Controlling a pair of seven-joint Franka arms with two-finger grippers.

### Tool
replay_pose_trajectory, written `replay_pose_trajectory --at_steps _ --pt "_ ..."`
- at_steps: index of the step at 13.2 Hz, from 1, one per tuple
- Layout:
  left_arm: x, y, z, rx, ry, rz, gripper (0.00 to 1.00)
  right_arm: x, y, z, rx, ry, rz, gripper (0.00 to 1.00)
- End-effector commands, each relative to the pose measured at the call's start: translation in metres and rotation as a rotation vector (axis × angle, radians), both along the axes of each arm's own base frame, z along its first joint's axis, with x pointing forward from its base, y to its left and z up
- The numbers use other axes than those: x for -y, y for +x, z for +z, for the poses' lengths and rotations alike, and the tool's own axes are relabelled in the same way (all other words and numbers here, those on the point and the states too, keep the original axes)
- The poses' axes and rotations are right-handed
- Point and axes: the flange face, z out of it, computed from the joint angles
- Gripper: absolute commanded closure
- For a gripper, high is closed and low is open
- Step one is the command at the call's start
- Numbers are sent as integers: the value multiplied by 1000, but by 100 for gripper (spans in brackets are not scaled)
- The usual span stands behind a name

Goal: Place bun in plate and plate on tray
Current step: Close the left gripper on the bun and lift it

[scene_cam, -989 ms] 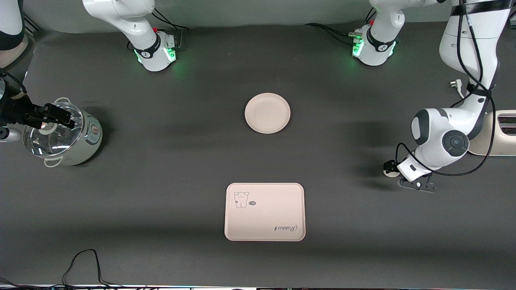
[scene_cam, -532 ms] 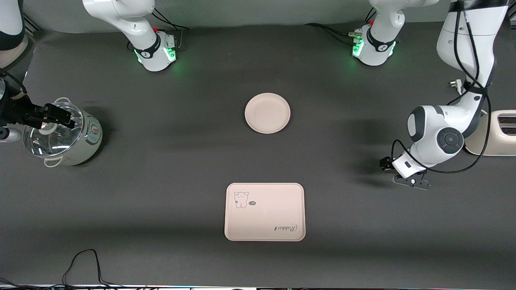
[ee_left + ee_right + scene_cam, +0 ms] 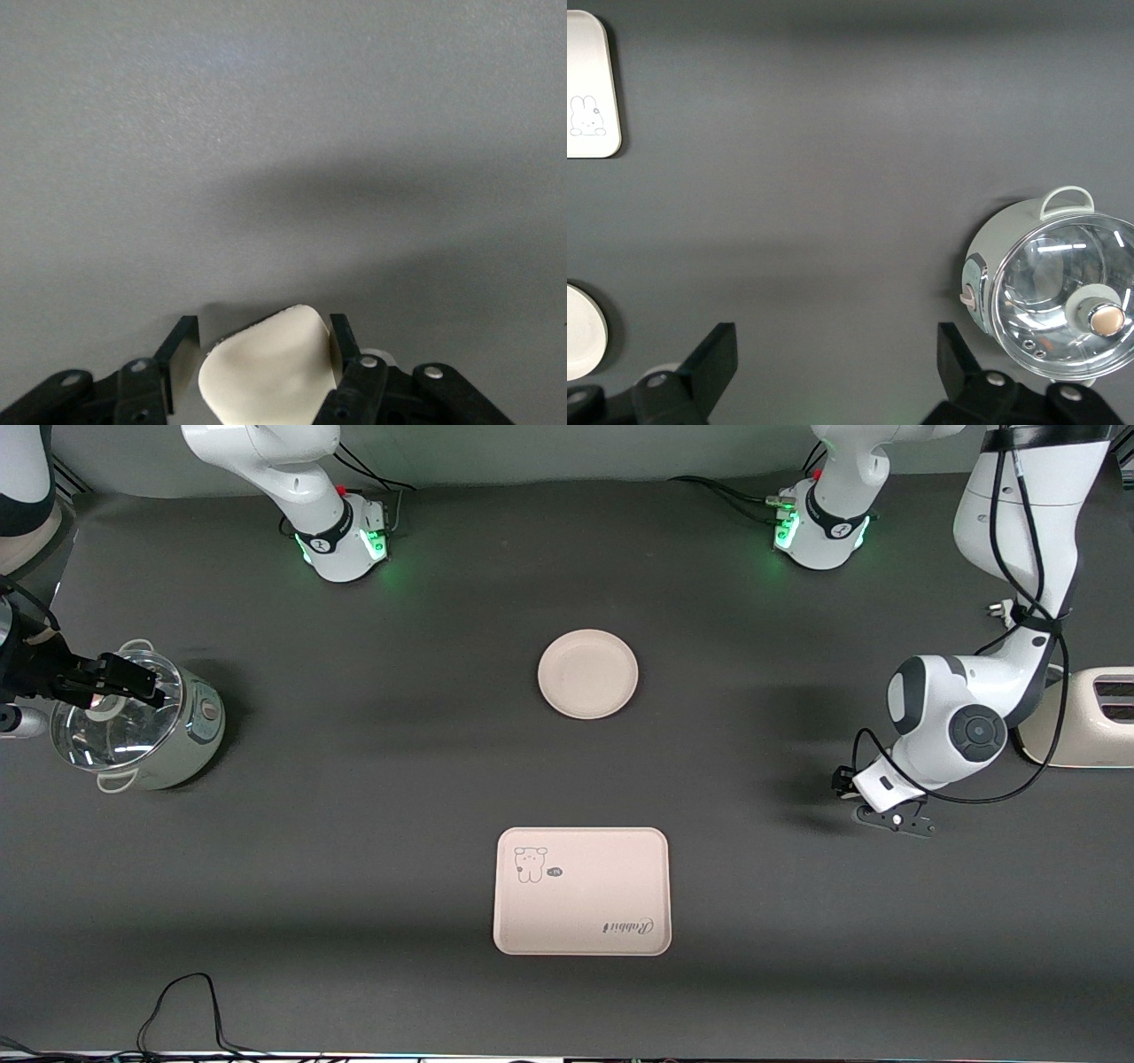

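The bun [image 3: 270,367], an off-white rounded lump, sits between the fingers of my left gripper [image 3: 266,350], which is closing on it. In the front view the left gripper [image 3: 873,802] is low over bare table near the left arm's end, and the hand hides the bun. The round cream plate [image 3: 587,673] lies mid-table. The tray [image 3: 581,891] with the bear drawing lies nearer the front camera than the plate. My right gripper [image 3: 111,677] waits open and empty over the pot; its wrist view [image 3: 837,372] also shows the tray [image 3: 589,84] and the plate [image 3: 580,332].
A pale green pot with a glass lid [image 3: 133,722] stands at the right arm's end and shows in the right wrist view [image 3: 1050,292]. A cream toaster [image 3: 1090,717] and a white plug [image 3: 999,609] lie at the left arm's end. A black cable [image 3: 186,1001] lies at the table's front edge.
My left arm has moved toward the middle of the table, taking the gripper with it. The bun, seen beside the hand one second ago, is now hidden under it. The right arm has not moved.
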Motion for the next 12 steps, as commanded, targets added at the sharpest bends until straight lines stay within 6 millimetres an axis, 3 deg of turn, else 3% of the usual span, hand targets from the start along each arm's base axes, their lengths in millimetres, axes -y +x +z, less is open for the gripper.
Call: replay_pose_trajectory --at_steps 1,5,7,10,12 --pt "5 -7 2 -17 2 -2 52 1 -3 0 5 -13 12 0" --pt "4 -7 2 -22 3 0 89 1 -3 0 3 -13 12 0" --pt "4 -7 5 -46 4 0 98 1 -3 0 3 -13 12 0" --pt "4 -7 18 -52 4 9 100 1 -3 0 3 -13 12 0" --pt "15 -3 44 -44 4 48 100 1 -3 0 3 -13 12 0"
